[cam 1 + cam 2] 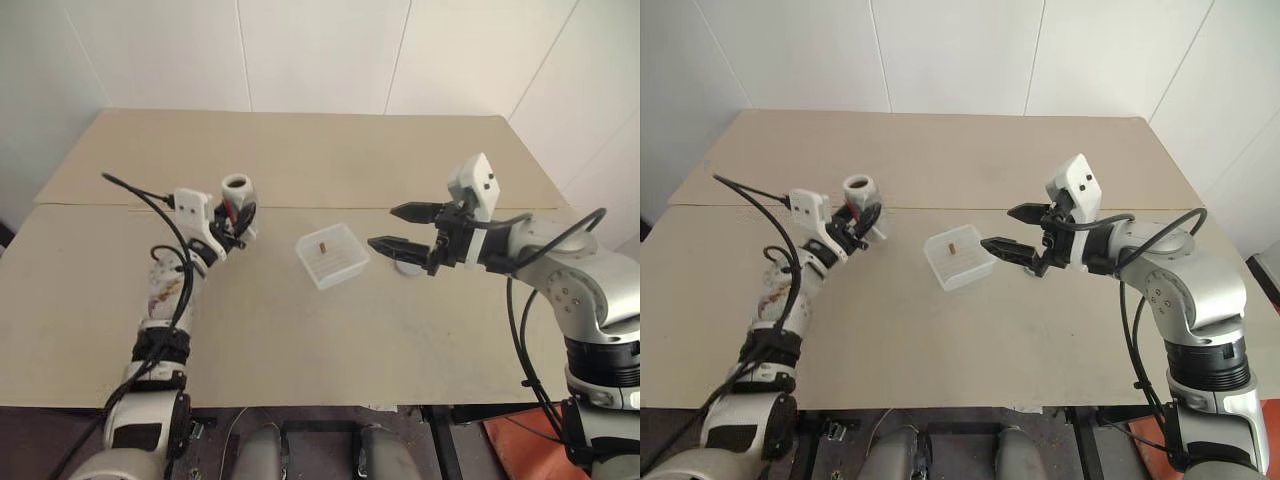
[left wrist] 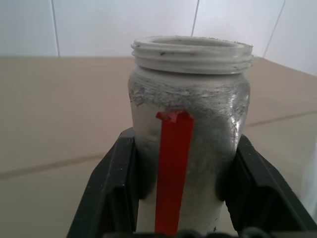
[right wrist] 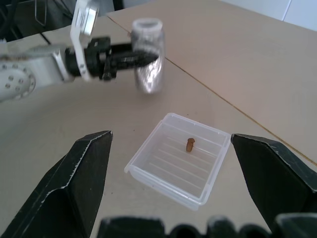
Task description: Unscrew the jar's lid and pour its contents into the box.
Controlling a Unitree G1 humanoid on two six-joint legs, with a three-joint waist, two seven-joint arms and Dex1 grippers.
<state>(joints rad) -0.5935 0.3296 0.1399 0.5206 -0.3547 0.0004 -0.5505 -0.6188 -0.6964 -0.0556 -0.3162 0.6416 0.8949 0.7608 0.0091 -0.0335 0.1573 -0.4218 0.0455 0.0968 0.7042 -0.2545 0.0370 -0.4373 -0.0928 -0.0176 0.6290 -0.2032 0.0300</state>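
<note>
Between your two arms, the box [image 1: 332,256] already holds the contents [image 3: 190,144]; your left gripper [image 1: 236,226] pinches the upright, uncapped jar [image 1: 236,198], and your right gripper [image 1: 401,229] hangs spread, apparently finished with the lid [image 1: 408,266].

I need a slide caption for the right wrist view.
Open right claw above the box holding the brownish piece; left claw grips the lidless jar.

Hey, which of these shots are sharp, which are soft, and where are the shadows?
Left wrist view: the jar is sharp, the table behind it soft. Right wrist view: the box is fairly sharp, the near black fingers blurred. Head views: even, soft light, with faint shadows under the box and the right gripper.
</note>
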